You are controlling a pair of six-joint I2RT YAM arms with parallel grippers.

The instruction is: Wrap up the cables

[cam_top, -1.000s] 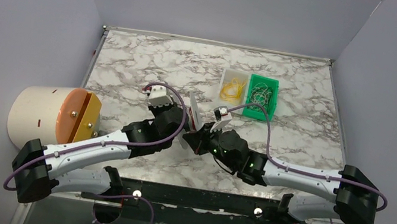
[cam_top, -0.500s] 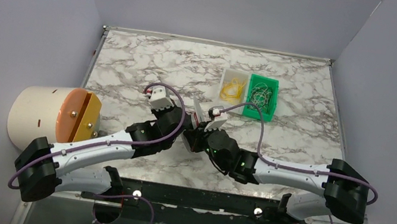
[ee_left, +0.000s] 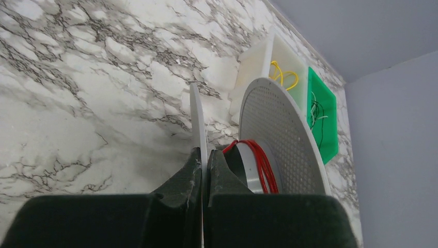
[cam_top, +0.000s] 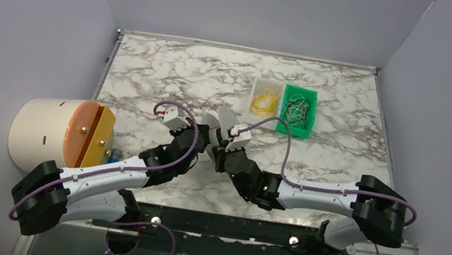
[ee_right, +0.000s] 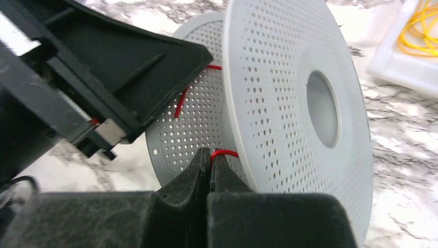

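Red wire (ee_left: 262, 161): thread-thin, coiled round the hub of a grey perforated spool (ee_left: 281, 129); one loose strand runs to the right gripper (ee_right: 210, 156).
Right gripper: fingers pinched together on that strand, just beside the spool's wide flange.
Left gripper (ee_left: 204, 155): fingers closed tight on the edge of the other flange; both flanges stand on edge.
Position: spool sits mid-table, between the two wrists.
Table (cam_top: 164, 70): white and grey marble-pattern top with metal edging.
Bins: white tray (cam_top: 253, 97) holding yellow wires, touching a green bin (cam_top: 301, 90) holding pale wires, towards the back, just right of centre.
Room: plain lavender-grey walls on three sides.
Off-table: white cylinder with orange face (cam_top: 65, 133), by the left edge.
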